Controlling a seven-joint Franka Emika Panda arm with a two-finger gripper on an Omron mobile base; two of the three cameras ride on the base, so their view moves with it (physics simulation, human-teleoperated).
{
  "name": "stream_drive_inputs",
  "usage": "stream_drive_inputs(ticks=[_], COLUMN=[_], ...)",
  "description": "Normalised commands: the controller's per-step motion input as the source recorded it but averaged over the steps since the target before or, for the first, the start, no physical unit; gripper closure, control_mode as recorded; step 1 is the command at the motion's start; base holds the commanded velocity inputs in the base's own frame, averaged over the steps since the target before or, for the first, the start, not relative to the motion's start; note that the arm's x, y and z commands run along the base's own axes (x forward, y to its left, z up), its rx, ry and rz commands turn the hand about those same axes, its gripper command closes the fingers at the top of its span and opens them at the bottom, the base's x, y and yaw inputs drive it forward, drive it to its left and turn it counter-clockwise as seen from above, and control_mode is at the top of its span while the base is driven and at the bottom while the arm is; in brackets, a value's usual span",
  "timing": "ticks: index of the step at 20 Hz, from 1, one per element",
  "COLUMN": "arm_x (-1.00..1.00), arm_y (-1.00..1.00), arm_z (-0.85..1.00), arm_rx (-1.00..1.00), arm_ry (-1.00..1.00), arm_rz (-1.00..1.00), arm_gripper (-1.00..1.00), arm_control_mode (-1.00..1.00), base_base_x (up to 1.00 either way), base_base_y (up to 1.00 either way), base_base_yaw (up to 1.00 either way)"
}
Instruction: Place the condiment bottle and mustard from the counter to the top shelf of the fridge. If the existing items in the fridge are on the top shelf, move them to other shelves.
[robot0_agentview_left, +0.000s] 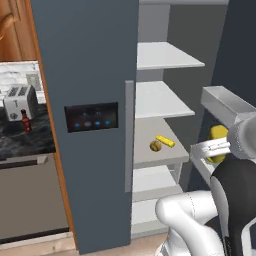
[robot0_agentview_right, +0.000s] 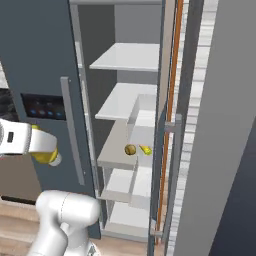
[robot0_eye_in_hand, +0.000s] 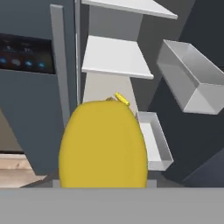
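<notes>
My gripper (robot0_agentview_left: 216, 148) is shut on the mustard (robot0_agentview_left: 219, 136), a yellow squeeze bottle, in front of the open fridge (robot0_agentview_left: 85, 100). From the right, the mustard (robot0_agentview_right: 44, 150) lies sideways in the gripper (robot0_agentview_right: 36, 145) with its whitish cap pointing at the fridge. The mustard (robot0_eye_in_hand: 103, 144) hides the fingertips in the hand view. The dark-red condiment bottle (robot0_agentview_left: 25, 121) stands on the black counter (robot0_agentview_left: 20, 145). The top shelf (robot0_agentview_left: 167, 56) is bare. The existing items, a yellow elongated piece (robot0_agentview_left: 165, 141) and a tan ball (robot0_agentview_left: 155, 146), lie on the third shelf down.
A toaster (robot0_agentview_left: 19, 100) stands behind the condiment bottle. The open right door carries grey bins (robot0_agentview_left: 227, 106) close to my hand. The shut left door has a black touch panel (robot0_agentview_left: 92, 117) and a grey handle (robot0_agentview_left: 129, 135). More shelves sit below.
</notes>
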Motion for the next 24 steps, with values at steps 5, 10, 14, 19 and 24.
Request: stream_drive_inputs(ticks=[5, 10, 14, 19, 24], arm_x=[0.00, 0.00, 0.00, 0.19, 0.68], arm_y=[0.00, 0.00, -0.11, -0.40, -0.39], arm_z=[0.00, 0.00, 0.18, 0.76, 0.73], arm_rx=[0.00, 0.00, 0.01, 0.01, 0.00], arm_ry=[0.00, 0.00, -0.02, -0.21, -0.22], arm_rz=[0.00, 0.00, 0.00, 0.00, 0.00], arm_gripper=[1.00, 1.00, 1.00, 1.00, 1.00], arm_control_mode=[1.00, 1.00, -1.00, -1.00, -1.00], base_base_x=[0.77, 0.57, 0.08, 0.00, 0.00], base_base_y=[-0.14, -0.22, -0.34, 0.00, 0.00], base_base_yaw=[0.02, 0.01, 0.00, 0.00, 0.00])
